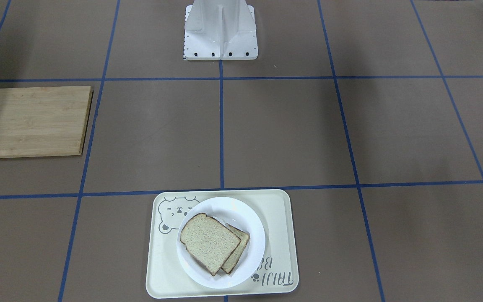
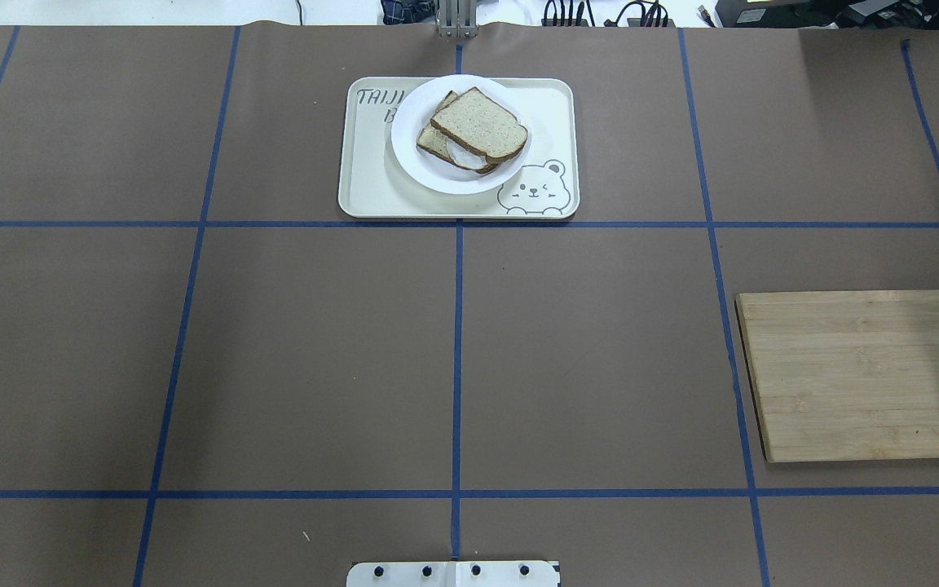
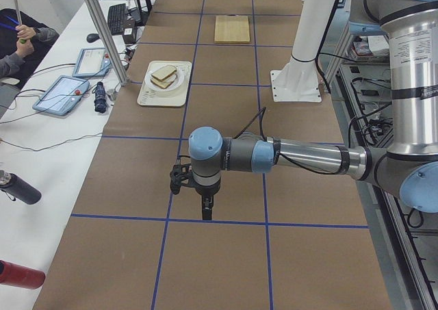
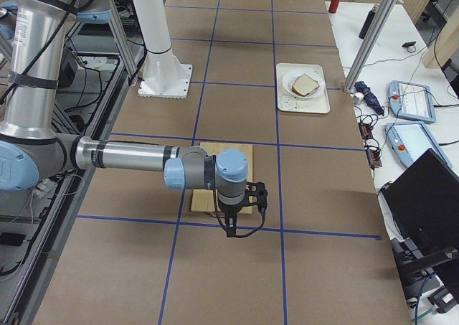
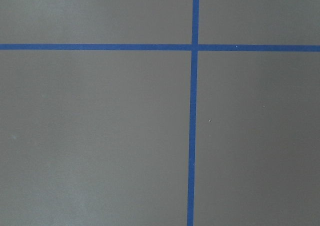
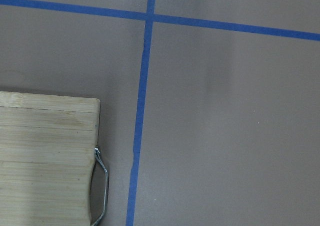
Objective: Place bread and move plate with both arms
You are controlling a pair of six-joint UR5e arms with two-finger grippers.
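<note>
- The bread (image 1: 210,243) is seen lying flat on the plate (image 1: 241,212), overlapping a second slice (image 1: 240,250) and turned cornerwise to the tray's edges. No clear long axis is offered, as the slice is near square.
- The plate is seated on the cream tray (image 1: 281,235), at the middle of the counter (image 2: 315,350) on its far side from the robot's base.
- Both sets of fingers are held well apart from the plate. The left gripper (image 3: 207,216) is hung point-down over bare counter at the robot's left end, and the right gripper (image 4: 232,230) is poised beside the handled edge of the cutting board (image 2: 857,375).
- Neither arm can be judged clearly nearer. The plate lies forward and inward from each.
- How far either pair of fingers is spread cannot be told, and nothing is seen held.
- The brown paper surface is flat, and wide room is left around the tray.
- The placing and moving are judged complete.
</note>
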